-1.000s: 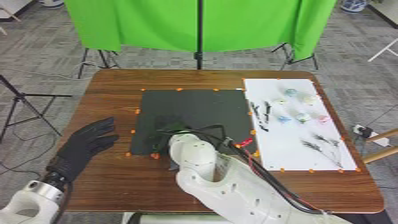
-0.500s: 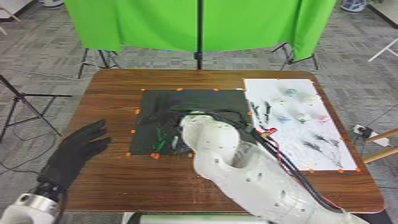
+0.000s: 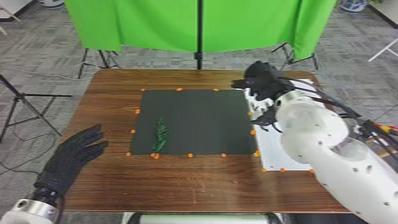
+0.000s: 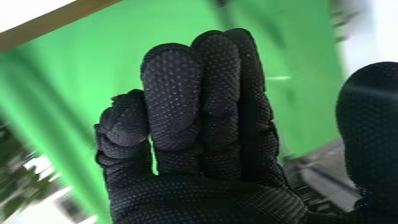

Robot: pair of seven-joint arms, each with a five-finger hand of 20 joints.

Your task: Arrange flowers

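From mat (image 3: 200,120) to white sheet (image 3: 274,159) — the right hand (image 3: 262,82) has moved.

The desk (image 3: 178,187) is grained brown wood with a faint sheen. The dark mat (image 3: 200,120) at its centre looks smooth and matt. At twelve o'clock, the green curtain (image 3: 142,25) is folded cloth. Matt black fabric covers the left robot hand (image 3: 69,159), at eight o'clock, and the right robot hand (image 3: 263,82), at one o'clock, its weave finely textured.
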